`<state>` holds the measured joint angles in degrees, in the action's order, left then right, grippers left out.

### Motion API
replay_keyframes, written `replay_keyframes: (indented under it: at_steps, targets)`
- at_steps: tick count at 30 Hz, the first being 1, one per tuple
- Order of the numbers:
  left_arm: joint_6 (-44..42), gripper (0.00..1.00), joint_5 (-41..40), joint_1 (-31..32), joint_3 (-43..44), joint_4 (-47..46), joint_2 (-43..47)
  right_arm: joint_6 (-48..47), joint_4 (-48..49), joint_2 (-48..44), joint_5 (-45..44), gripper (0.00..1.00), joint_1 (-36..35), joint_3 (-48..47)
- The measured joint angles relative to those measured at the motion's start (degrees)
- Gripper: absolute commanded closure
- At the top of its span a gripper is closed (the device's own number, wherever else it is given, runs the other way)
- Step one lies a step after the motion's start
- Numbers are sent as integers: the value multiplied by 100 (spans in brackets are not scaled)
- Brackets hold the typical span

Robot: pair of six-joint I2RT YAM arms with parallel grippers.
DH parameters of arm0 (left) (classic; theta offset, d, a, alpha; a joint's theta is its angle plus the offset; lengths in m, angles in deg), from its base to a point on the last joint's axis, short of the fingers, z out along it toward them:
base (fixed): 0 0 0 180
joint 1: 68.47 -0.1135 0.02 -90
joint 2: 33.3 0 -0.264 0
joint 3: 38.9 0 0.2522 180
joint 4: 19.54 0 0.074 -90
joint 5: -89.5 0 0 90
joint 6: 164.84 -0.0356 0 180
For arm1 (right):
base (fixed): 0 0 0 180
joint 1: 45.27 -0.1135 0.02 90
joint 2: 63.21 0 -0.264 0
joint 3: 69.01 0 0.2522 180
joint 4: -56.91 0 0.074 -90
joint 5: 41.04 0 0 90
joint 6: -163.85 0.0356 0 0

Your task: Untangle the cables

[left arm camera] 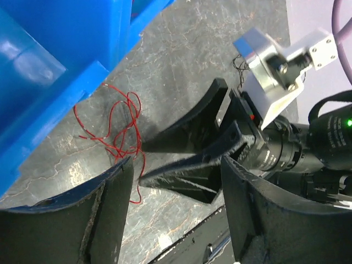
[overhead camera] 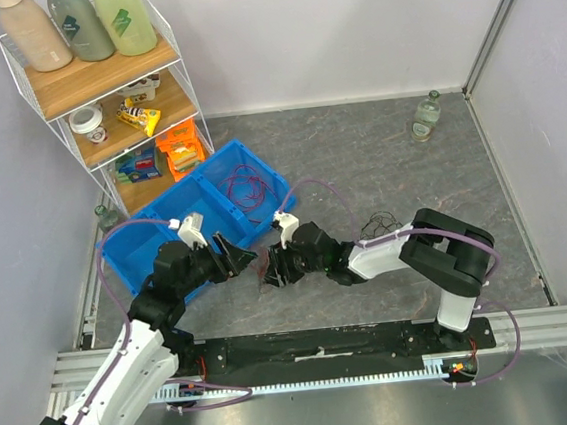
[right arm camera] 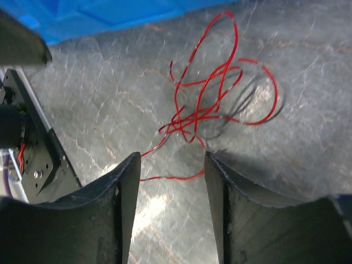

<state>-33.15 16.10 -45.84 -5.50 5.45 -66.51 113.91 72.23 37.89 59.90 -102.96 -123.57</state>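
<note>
**Red cable right between two open pairs of jaws**

Look for the red cable [overhead camera: 265, 264] on the grey surface [overhead camera: 379, 163], in the middle of the top view, just below the blue bin [overhead camera: 132, 257]. Sits between the left jaws and the right jaws, very near both.

Spread apart and holding nothing, on both sides.

From the right wrist, find the red cable [right arm camera: 214, 104] in the upper middle of the frame, straight ahead of the right jaws. Makes a loose, loopy clump, stretched a little from lower left to upper right. Sends one thin end back down, right up to the gap between the right tips, lying flat and not pinched.

From the left wrist, find it at the middle left of the frame [left arm camera: 118, 132], off to one side, just above the tip of the left-hand finger. Not in the gap there.

So probably easiest for the right jaws: lined up already, with that loose end closest. Would need a small turn to the side for the left jaws.

Also spot a purple cable [overhead camera: 244, 189] inside the bin's right half, and a black cable [overhead camera: 380, 225] right of centre, well apart from the red one.
</note>
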Motion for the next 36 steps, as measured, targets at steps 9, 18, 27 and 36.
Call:
replay_keyframes:
  at_steps: [9, 18, 27, 36]
  targets:
    - [179, 34, 221, 33, -129, -103, 240, -254, -48, 225, -411, 59, 13, -278]
    - [208, 34, 306, 37, -166, -109, 221, -431, -122, 328, -452, 63, 157, -575]
    - [208, 35, 308, 37, -170, -116, 188, -426, 111, 614, -116, 68, 162, -629]
    - [205, 35, 310, 37, -170, -157, 90, -319, 614, 852, 125, 100, 179, -717]
